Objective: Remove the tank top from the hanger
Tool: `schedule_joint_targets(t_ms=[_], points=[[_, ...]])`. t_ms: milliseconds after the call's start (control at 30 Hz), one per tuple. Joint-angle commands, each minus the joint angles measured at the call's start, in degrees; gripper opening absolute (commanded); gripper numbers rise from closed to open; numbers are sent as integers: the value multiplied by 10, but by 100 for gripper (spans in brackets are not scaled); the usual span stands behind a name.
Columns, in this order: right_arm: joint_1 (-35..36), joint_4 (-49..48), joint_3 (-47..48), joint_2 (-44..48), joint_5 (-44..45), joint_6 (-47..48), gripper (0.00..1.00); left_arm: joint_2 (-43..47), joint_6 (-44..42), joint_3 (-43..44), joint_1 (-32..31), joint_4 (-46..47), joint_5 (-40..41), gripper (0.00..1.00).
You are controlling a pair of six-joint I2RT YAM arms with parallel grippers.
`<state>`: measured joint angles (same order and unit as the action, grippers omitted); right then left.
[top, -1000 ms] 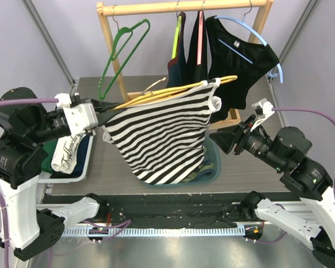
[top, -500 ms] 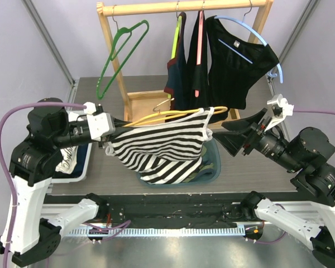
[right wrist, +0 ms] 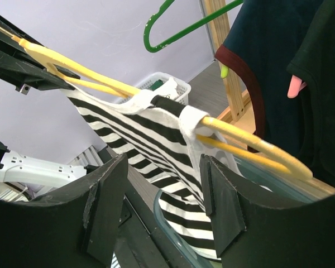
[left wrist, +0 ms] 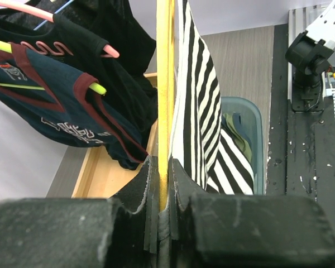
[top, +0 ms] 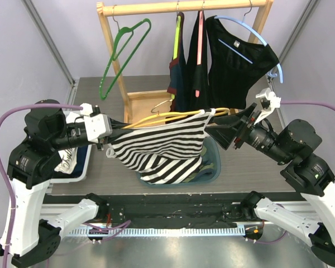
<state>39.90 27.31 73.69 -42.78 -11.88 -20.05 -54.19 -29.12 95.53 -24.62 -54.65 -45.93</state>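
Observation:
A black-and-white striped tank top (top: 162,148) hangs on a yellow hanger (top: 173,116), held level above a teal bin (top: 212,167); its hem sags into the bin. My left gripper (top: 113,129) is shut on the hanger's left end (left wrist: 164,106). My right gripper (top: 223,129) is open, right at the hanger's right end, its jaws either side of the top's white shoulder strap (right wrist: 190,120) without touching it. The striped cloth (left wrist: 204,111) also shows in the left wrist view.
A wooden rack (top: 184,8) at the back holds a green hanger (top: 118,53) and dark tops (top: 234,61) on other hangers. A white basket (top: 78,162) with folded clothes stands at the left. The teal bin holds other clothes.
Over the last second my left gripper lowered the hanger and top toward the bin. My right gripper moved left and up to the hanger's right end and the strap.

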Motion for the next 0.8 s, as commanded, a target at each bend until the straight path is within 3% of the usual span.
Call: schedule_joint_targets(t_ms=[0,200,467,767], points=[[-1,-44,0,-6,12,5,62,6,9,14,4,41,-26,0],[-1,-67,-12,-16,16,6,59,5,14,17,3,37,-32,0],[-1,-109,-18,-34,1,-2,47,7,21,22,5,36,-37,0],[-2,-106,-14,-27,15,-14,13,6,21,17,7,38,-41,0]])
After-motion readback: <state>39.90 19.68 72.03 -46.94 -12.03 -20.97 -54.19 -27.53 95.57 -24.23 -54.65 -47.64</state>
